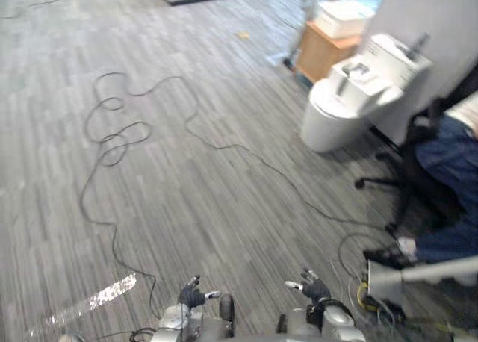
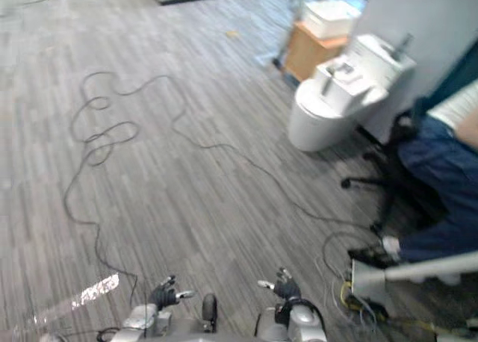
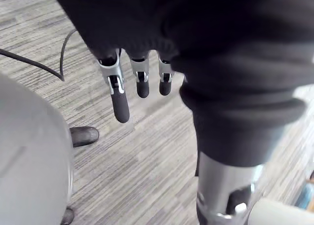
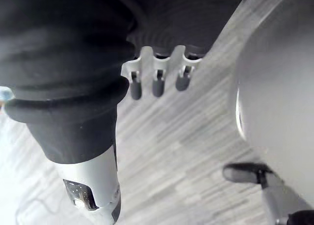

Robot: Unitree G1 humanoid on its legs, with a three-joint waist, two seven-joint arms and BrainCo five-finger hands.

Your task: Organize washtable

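Main risk is the approach. The wash bench (image 1: 320, 54) stands beyond the toilet (image 1: 336, 110), well apart from the robot, and a seated person (image 1: 448, 178) with an office chair (image 1: 381, 182) sits just beside the toilet. A careless walk-in could clip either. Any reach planned from here would be guesswork, because the items on the bench are too small to tell. The bench looks like a light wooden cabinet with a white basin (image 1: 340, 17) on top. Left hand (image 1: 193, 293) and right hand (image 1: 314, 287) hang low over the floor (image 1: 187, 170) — fingers released, holding nothing.
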